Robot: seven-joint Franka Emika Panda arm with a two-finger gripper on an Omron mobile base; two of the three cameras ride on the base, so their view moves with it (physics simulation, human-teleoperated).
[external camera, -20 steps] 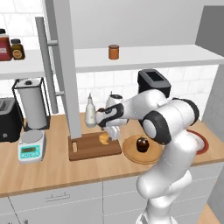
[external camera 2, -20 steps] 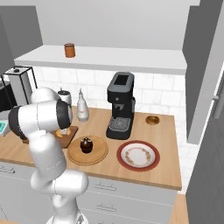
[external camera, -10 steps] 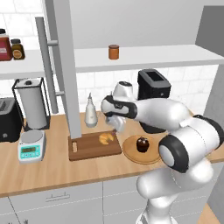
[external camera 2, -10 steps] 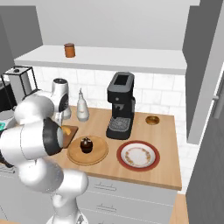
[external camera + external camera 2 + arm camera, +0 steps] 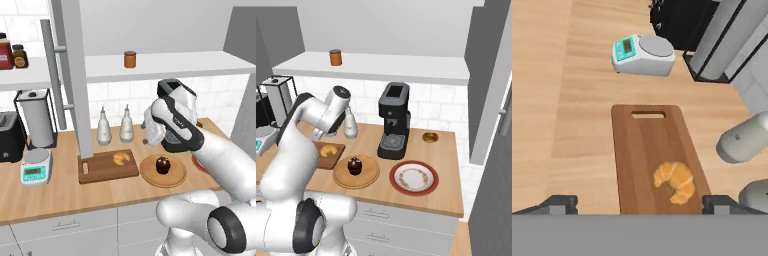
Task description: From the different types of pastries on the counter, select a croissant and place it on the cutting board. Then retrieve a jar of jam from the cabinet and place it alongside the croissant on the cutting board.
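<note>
Your croissant (image 5: 674, 181) lies on the cutting board (image 5: 643, 150), toward the end away from the slot, so the first half of the job looks done. The gripper (image 5: 639, 202) hangs above the board with its fingers spread wide and nothing between them.

What remains is the jar of jam (image 5: 130, 59), which stands on the white shelf (image 5: 165, 65) well above the board and a little to the side of it, near the open cabinet door (image 5: 75, 75).

Watch three things. The door edge and its bar handle (image 5: 51, 75) stand just beside the board's slotted end; swing the arm up carelessly and you may clip them. The two bottles (image 5: 115, 130) sit just behind the board, and a low sweep could knock them over. The jar is small and squat, so a grip taken too high on the lid may let it slip. When you bring it down, set it beside the croissant, not on it; the free wood lies toward the slot.
</note>
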